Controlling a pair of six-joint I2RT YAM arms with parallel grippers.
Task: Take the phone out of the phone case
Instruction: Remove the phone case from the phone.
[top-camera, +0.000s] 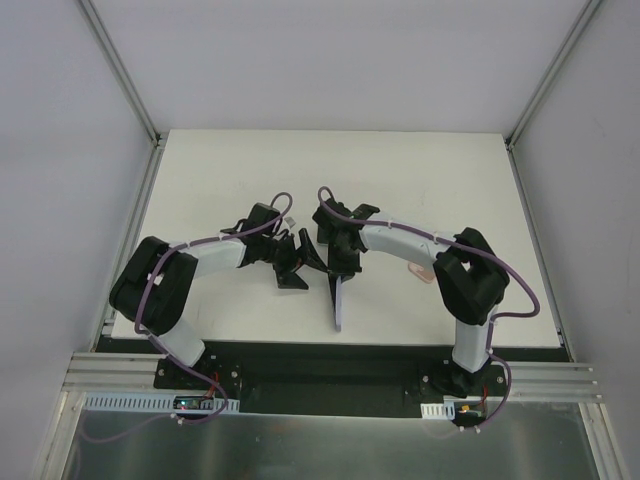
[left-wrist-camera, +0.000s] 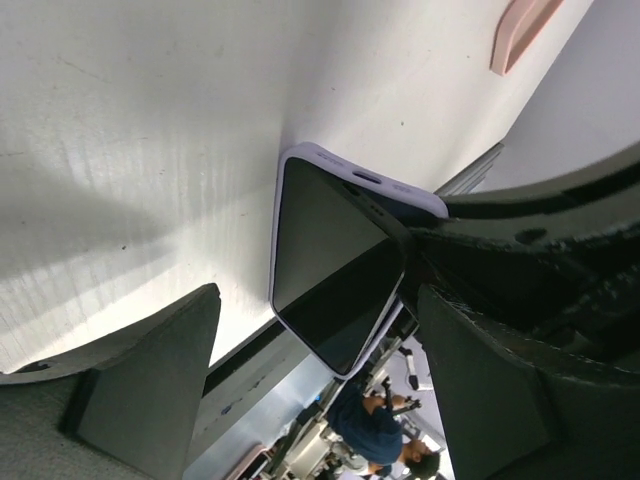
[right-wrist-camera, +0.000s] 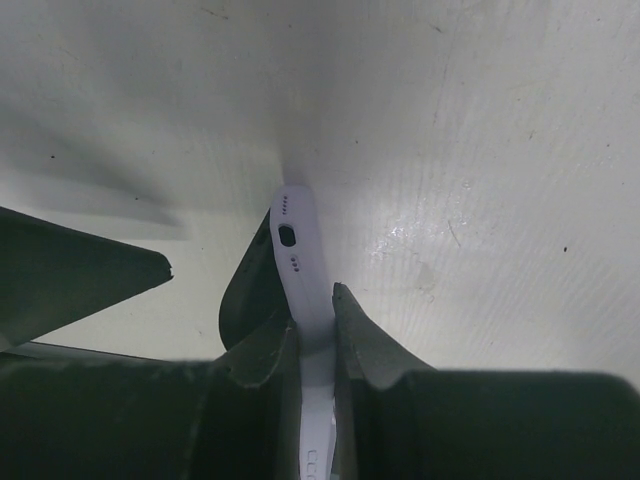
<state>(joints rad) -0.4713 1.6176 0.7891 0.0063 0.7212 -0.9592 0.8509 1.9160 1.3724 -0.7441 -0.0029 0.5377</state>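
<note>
The right gripper (right-wrist-camera: 312, 335) pinches the smooth lilac case (right-wrist-camera: 293, 245) by its rounded edge, the phone (left-wrist-camera: 335, 265) (glossy black glass) tilted partly out of it, held edgewise over the matte white table (left-wrist-camera: 150, 150). The left gripper (left-wrist-camera: 315, 370) gapes beside the screen.
</note>
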